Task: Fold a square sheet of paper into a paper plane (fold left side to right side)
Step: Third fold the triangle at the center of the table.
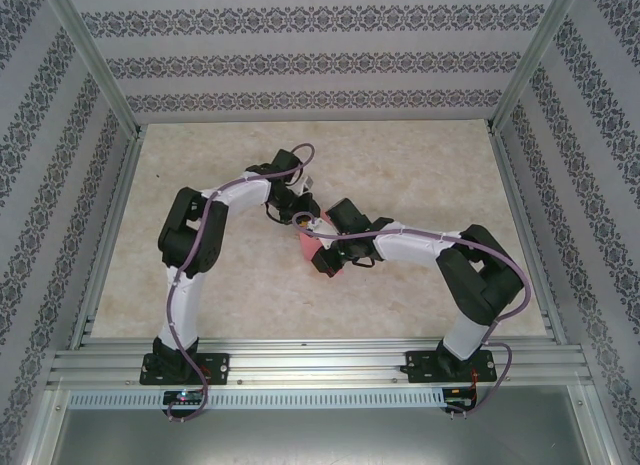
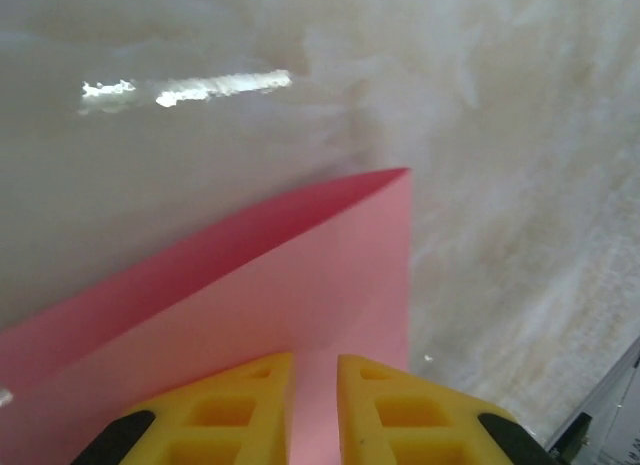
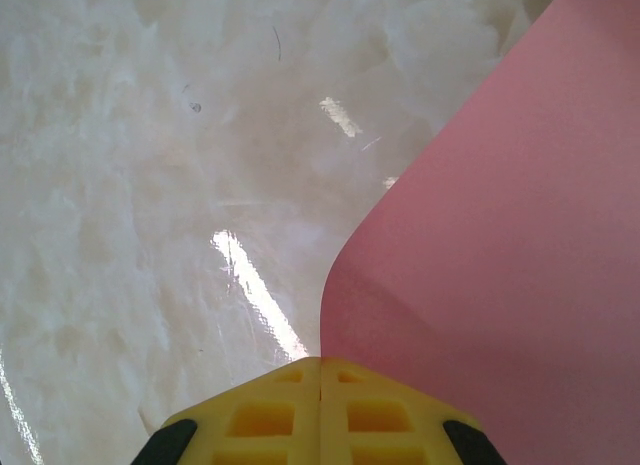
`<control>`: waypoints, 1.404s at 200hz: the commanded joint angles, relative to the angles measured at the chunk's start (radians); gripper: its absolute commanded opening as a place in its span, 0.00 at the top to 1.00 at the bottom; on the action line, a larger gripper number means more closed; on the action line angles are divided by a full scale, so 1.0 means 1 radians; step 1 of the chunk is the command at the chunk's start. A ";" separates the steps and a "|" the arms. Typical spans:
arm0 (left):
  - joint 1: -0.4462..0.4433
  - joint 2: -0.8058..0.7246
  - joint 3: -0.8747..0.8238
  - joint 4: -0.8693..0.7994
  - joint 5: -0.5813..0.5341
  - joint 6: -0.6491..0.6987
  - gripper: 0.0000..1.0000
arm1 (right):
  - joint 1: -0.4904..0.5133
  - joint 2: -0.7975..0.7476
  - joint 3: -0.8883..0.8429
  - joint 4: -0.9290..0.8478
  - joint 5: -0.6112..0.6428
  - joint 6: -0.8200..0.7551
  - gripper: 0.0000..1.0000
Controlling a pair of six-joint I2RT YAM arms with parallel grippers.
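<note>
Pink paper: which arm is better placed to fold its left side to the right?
Left, probably: the left gripper, narrowly open, straddles the square sheet of paper; the right gripper is shut at its edge.

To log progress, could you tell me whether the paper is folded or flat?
Mid-fold, not flat: the paper shows a layer over a darker strip, and it curves up off the table.

My top camera looks steeply down over the whole table (image 1: 400, 165) from its near edge; both wrist cameras sit close, sharing the paper (image 2: 330, 285).
</note>
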 commanded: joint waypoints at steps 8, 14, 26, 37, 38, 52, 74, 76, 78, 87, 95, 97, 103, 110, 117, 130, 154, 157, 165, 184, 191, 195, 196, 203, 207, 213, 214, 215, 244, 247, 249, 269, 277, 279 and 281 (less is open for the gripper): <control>-0.018 0.034 0.048 -0.046 -0.025 0.051 0.80 | -0.016 0.018 0.037 0.001 -0.034 0.007 1.00; -0.020 0.039 0.047 -0.050 -0.030 0.054 0.80 | -0.018 0.020 0.040 -0.001 -0.038 0.011 1.00; -0.022 0.049 0.041 -0.056 -0.045 0.061 0.81 | -0.027 0.024 0.044 -0.004 -0.052 0.013 1.00; -0.025 0.056 0.034 -0.061 -0.054 0.066 0.81 | -0.035 0.027 0.047 -0.004 -0.067 0.019 1.00; -0.026 0.055 0.033 -0.061 -0.055 0.067 0.81 | -0.037 0.027 0.048 -0.004 -0.070 0.020 1.00; -0.030 0.060 0.026 -0.064 -0.068 0.072 0.81 | -0.048 0.033 0.053 -0.009 -0.090 0.022 1.00; -0.035 0.067 0.020 -0.074 -0.086 0.081 0.81 | -0.066 0.043 0.062 -0.027 -0.109 0.020 1.00; -0.035 0.068 0.020 -0.074 -0.087 0.082 0.81 | -0.069 0.044 0.062 -0.027 -0.112 0.020 1.00; -0.035 0.067 0.020 -0.074 -0.088 0.082 0.82 | -0.071 0.045 0.063 -0.029 -0.111 0.020 1.00; -0.037 0.070 0.017 -0.074 -0.092 0.082 0.82 | -0.081 0.050 0.064 -0.031 -0.117 0.024 1.00; -0.040 0.070 0.017 -0.074 -0.093 0.082 0.82 | -0.090 0.054 0.065 -0.033 -0.122 0.024 1.00; -0.041 0.070 0.017 -0.074 -0.094 0.082 0.82 | -0.092 0.055 0.066 -0.035 -0.123 0.024 1.00; -0.041 0.071 0.017 -0.076 -0.095 0.082 0.82 | -0.098 0.058 0.068 -0.040 -0.121 0.026 1.00; -0.043 0.070 0.018 -0.075 -0.098 0.081 0.82 | -0.105 0.062 0.071 -0.047 -0.119 0.026 1.00; -0.044 0.071 0.019 -0.075 -0.100 0.082 0.82 | -0.113 0.066 0.074 -0.052 -0.119 0.027 1.00; -0.046 0.072 0.020 -0.076 -0.106 0.082 0.82 | -0.127 0.069 0.076 -0.058 -0.113 0.029 1.00; -0.051 0.071 0.020 -0.077 -0.112 0.082 0.82 | -0.152 0.074 0.081 -0.059 -0.112 0.036 1.00; -0.051 0.071 0.020 -0.077 -0.112 0.082 0.82 | -0.155 0.076 0.082 -0.059 -0.112 0.037 1.00; -0.052 0.071 0.020 -0.077 -0.113 0.082 0.82 | -0.160 0.079 0.090 -0.066 -0.105 0.037 1.00; -0.053 0.072 0.020 -0.076 -0.113 0.078 0.83 | -0.169 0.092 0.104 -0.079 -0.095 0.036 1.00; -0.054 0.072 0.020 -0.075 -0.115 0.078 0.83 | -0.173 0.097 0.109 -0.082 -0.093 0.034 1.00; -0.055 0.072 0.020 -0.074 -0.115 0.078 0.83 | -0.174 0.098 0.111 -0.083 -0.090 0.035 1.00; -0.055 0.073 0.021 -0.074 -0.115 0.078 0.83 | -0.174 0.098 0.113 -0.082 -0.090 0.035 1.00; -0.056 0.073 0.020 -0.074 -0.116 0.077 0.83 | -0.177 0.102 0.116 -0.085 -0.082 0.037 1.00; -0.058 0.072 0.020 -0.074 -0.119 0.077 0.83 | -0.178 0.105 0.118 -0.085 -0.082 0.037 1.00; -0.059 0.073 0.021 -0.074 -0.118 0.076 0.83 | -0.180 0.108 0.120 -0.086 -0.081 0.037 1.00; -0.058 0.073 0.021 -0.074 -0.119 0.075 0.83 | -0.180 0.108 0.120 -0.087 -0.080 0.037 1.00; -0.058 0.073 0.021 -0.074 -0.119 0.075 0.83 | -0.180 0.108 0.121 -0.087 -0.080 0.036 1.00; -0.061 0.072 0.022 -0.074 -0.123 0.073 0.83 | -0.186 0.125 0.129 -0.094 -0.073 0.036 1.00; -0.061 0.071 0.021 -0.074 -0.124 0.073 0.83 | -0.187 0.126 0.130 -0.094 -0.073 0.035 1.00; -0.063 0.070 0.021 -0.074 -0.124 0.073 0.83 | -0.188 0.127 0.130 -0.095 -0.072 0.035 1.00; -0.064 0.069 0.020 -0.075 -0.127 0.073 0.83 | -0.192 0.131 0.126 -0.096 -0.062 0.037 1.00; -0.064 0.070 0.019 -0.075 -0.129 0.073 0.83 | -0.194 0.131 0.124 -0.095 -0.057 0.042 1.00; -0.064 0.069 0.019 -0.074 -0.129 0.073 0.83 | -0.195 0.131 0.123 -0.095 -0.057 0.042 1.00; -0.064 0.069 0.019 -0.076 -0.129 0.073 0.83 | -0.195 0.132 0.123 -0.095 -0.057 0.042 1.00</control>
